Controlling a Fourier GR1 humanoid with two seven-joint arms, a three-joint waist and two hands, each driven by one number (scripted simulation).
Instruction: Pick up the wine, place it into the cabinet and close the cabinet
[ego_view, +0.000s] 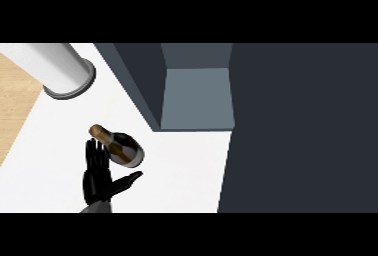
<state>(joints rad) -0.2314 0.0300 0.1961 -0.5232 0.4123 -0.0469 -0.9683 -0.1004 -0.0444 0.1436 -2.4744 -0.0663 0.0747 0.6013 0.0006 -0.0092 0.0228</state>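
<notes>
The wine bottle (122, 148) is dark with a brown-gold neck that points to the upper left. It stands on the white counter (177, 170), a little left of and in front of the cabinet. My left hand (98, 175) comes in from the lower edge just left of the bottle. Its fingers are straight and lie alongside the bottle's left side, and its thumb is spread out below the bottle. It holds nothing. The cabinet's open grey-blue compartment (196, 95) lies to the upper right. My right hand does not show.
A large dark panel (295, 130) of the cabinet fills the right side, from top to bottom. A white cylinder with a grey rim (63, 72) stands at the upper left. A wooden surface (15, 100) borders the counter on the left.
</notes>
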